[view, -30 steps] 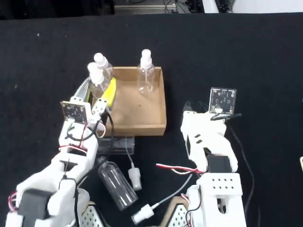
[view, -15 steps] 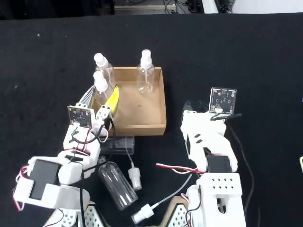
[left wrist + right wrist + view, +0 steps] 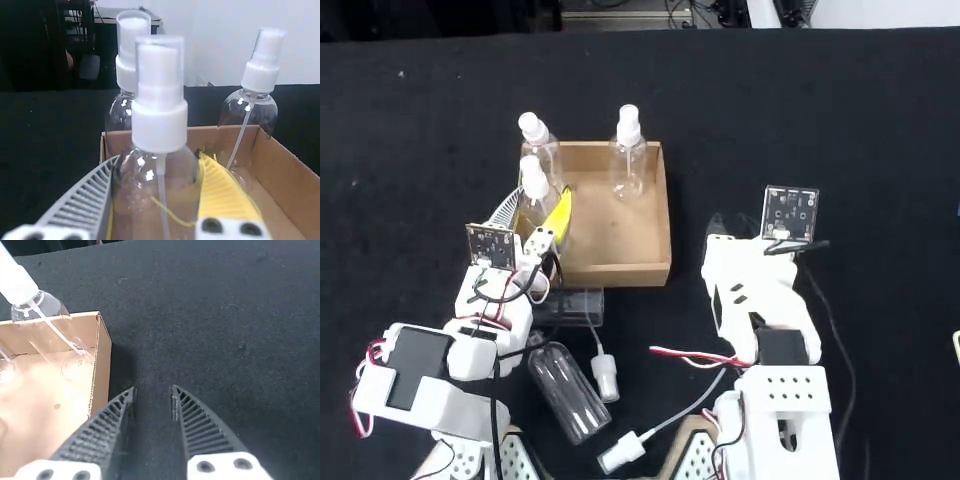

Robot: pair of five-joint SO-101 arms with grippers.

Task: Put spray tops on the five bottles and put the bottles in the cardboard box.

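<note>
Left tool [image 3: 156, 192] clamped on 1 capped bottle [image 3: 159, 165], upright at left wall of cardboard box [image 3: 620, 270]. Right tool [image 3: 152, 392] narrowly parted, holding nothing, over counter [image 3: 820, 120] beside box. 2 more capped bottles [image 3: 628, 165] upright at box's far end. 2 uncapped bottles [image 3: 563, 388] lie on counter by 2 loose spray tops [image 3: 605, 376].

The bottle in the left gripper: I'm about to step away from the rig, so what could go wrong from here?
1. The held bottle in the left gripper stands close to another capped bottle at the cardboard box's left wall; shifting or releasing it could knock that one over.
2. I cannot tell whether its base clears the wall; it might catch the rim and tip.
3. An uncapped bottle lies by the left arm, which could roll it away.
</note>
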